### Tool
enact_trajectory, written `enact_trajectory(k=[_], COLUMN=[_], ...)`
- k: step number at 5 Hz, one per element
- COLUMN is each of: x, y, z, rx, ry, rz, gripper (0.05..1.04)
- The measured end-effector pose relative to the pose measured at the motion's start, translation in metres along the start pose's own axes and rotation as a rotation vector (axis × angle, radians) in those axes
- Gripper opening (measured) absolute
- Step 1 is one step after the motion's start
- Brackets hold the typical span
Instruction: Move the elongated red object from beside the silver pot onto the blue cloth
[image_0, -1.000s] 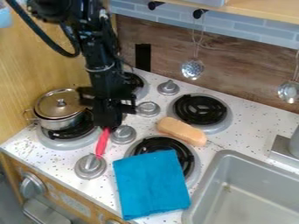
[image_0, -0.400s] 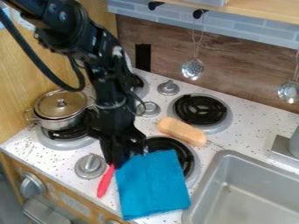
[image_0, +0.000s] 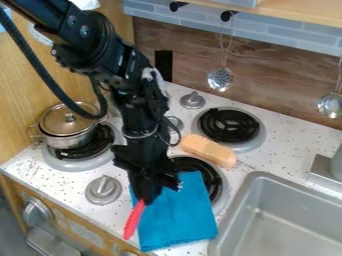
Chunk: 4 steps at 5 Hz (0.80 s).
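Observation:
Over the left edge of a folded blue cloth (image_0: 177, 220), the black gripper (image_0: 145, 196) points down, shut on a red-handled utensil (image_0: 134, 220). The red handle slants down and left from the gripper, across the cloth's left edge; whatever part of the utensil lies above that is hidden by the gripper. The cloth lies on the white counter and covers part of the front right burner (image_0: 212, 176). Behind the cloth, to the gripper's right, is a tan oblong object (image_0: 208, 150).
A lidded metal pot (image_0: 68, 126) sits on the left burner. A grey sink (image_0: 287, 220) is at the lower right. Knobs (image_0: 103, 190) stand up from the counter. Two metal ladles hang at the back wall, one a slotted ladle (image_0: 220, 79).
From beside the left burner, the gripper has come forward and right to the cloth, carrying the red-handled utensil along. The cloth, pot and tan object have stayed put.

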<state>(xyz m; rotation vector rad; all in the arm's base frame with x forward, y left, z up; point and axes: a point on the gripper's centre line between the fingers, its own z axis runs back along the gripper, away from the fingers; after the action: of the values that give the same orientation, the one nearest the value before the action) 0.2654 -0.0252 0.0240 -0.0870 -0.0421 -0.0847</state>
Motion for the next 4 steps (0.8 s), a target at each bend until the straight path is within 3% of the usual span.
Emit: enact_trajectory(k=[2, 3, 4], x=[0.018, 0.029, 0.032], y=[-0.02, -0.02, -0.019], z=[-0.006, -0.013, -0.012], rx=[-0.031, -0.031, -0.026], ry=[-0.049, -0.052, -0.051], rz=[0.033, 0.07, 0.076], gripper=[0.143, 0.352, 0.659])
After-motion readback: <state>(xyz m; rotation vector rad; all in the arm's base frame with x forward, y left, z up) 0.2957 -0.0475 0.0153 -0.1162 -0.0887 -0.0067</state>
